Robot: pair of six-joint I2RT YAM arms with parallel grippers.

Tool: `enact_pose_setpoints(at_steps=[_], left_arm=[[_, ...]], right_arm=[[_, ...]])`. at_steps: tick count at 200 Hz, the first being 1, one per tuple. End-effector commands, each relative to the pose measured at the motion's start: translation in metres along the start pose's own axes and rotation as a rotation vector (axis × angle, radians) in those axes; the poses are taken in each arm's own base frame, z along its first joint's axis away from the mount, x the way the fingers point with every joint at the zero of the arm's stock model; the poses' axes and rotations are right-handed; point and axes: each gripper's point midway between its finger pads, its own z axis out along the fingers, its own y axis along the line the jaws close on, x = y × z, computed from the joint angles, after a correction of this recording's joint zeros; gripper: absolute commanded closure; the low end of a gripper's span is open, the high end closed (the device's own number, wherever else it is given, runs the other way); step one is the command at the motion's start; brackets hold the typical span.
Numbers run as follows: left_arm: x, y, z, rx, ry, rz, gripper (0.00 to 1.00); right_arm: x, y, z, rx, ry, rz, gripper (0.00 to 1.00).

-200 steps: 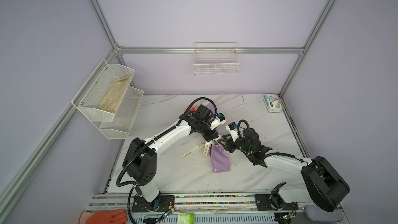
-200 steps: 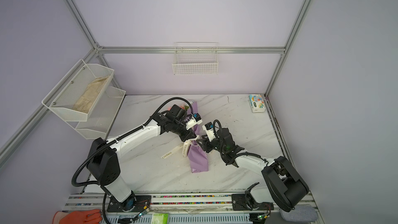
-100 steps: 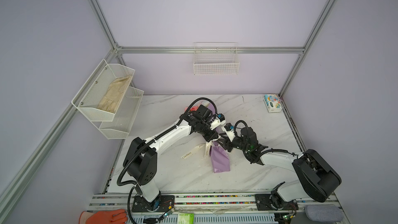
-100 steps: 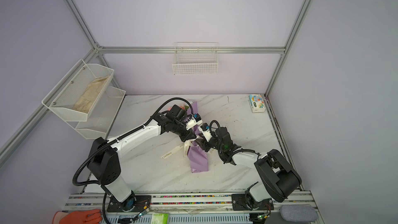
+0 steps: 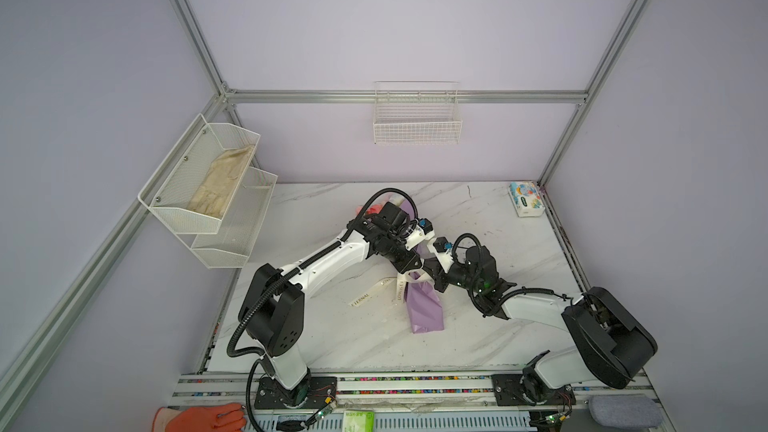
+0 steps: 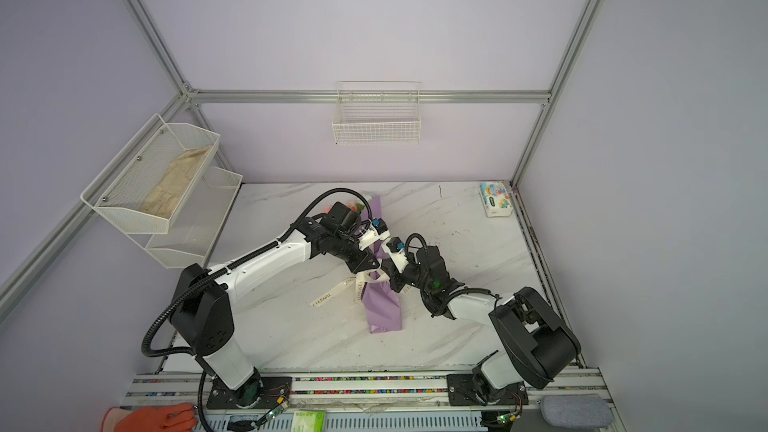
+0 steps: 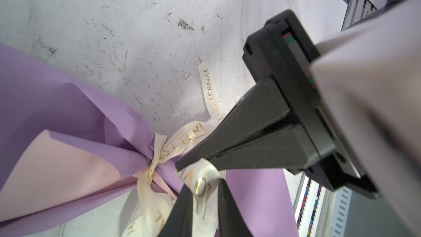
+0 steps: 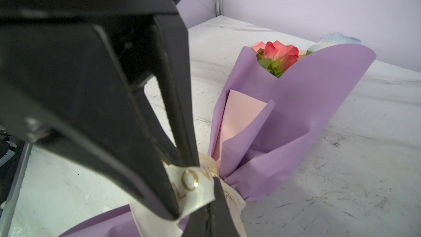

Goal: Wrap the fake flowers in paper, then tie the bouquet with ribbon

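The bouquet (image 5: 424,305) lies flat at mid worktop (image 5: 503,338), wrapped in lilac paper. Its long axis runs front to back. The blooms point at the back wall and the tail of the cone points at the front rail. A cream ribbon (image 7: 186,137) is cinched round the narrow waist.

Both pincers meet at that waist and the arms are about equally near. The left pincer (image 5: 409,274) comes in from the left and the right pincer (image 5: 432,280) from the right, so each stands across the long axis.

In the right wrist view the right pincer (image 8: 182,190) is clamped on a fold of ribbon, with the waist just beyond its tips. In the left wrist view the left pincer (image 7: 204,188) stands narrowly parted with ribbon between its fingers. Whether it pinches the ribbon there is hard to tell, as the tips sit at the frame's edge.

The coming move likely turns on drawing the held fold sideways, away from the waist and square to the bouquet's axis, to tighten the tie.

The gold lettering on the ribbon reads "ETERNAL" on the free tail and "LOV" at the right pincer. A tissue pack (image 5: 525,199) sits in the back right corner, and its print is too small to read.
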Motion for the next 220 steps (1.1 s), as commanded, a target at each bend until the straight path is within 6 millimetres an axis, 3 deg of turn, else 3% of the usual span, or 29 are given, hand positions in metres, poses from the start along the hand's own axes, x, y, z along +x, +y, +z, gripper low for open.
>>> enact_pose_setpoints(at_steps=[1, 26, 51, 69, 89, 141, 167, 190, 220], left_arm=[[-0.012, -0.003, -0.023, -0.036, -0.083, -0.025, 0.68], [-0.002, 0.006, -0.046, -0.128, -0.150, -0.078, 0.49], [0.019, -0.002, -0.058, -0.130, -0.246, -0.145, 0.44], [0.048, -0.004, -0.047, -0.103, -0.251, -0.231, 0.44], [0.063, -0.006, -0.036, -0.066, -0.275, -0.313, 0.43], [0.073, 0.012, -0.012, -0.097, -0.293, -0.392, 0.44], [0.072, 0.010, 0.000, -0.057, -0.275, -0.389, 0.47], [0.075, 0.009, 0.007, -0.041, -0.248, -0.388, 0.56], [0.079, 0.008, 0.008, -0.032, -0.237, -0.390, 0.57]], right_arm=[[0.001, -0.005, -0.003, 0.039, -0.015, 0.027, 1.00], [0.002, -0.010, -0.006, 0.078, -0.018, 0.090, 1.00], [0.001, -0.018, -0.008, 0.126, -0.025, 0.150, 1.00], [0.001, -0.021, -0.009, 0.144, -0.027, 0.184, 1.00], [0.000, -0.021, -0.010, 0.144, -0.028, 0.196, 1.00], [-0.002, -0.022, -0.008, 0.148, -0.021, 0.208, 1.00], [-0.002, -0.024, -0.007, 0.155, -0.018, 0.222, 1.00], [-0.002, -0.024, -0.007, 0.156, -0.018, 0.235, 1.00], [0.000, -0.024, -0.007, 0.161, -0.013, 0.249, 1.00]])
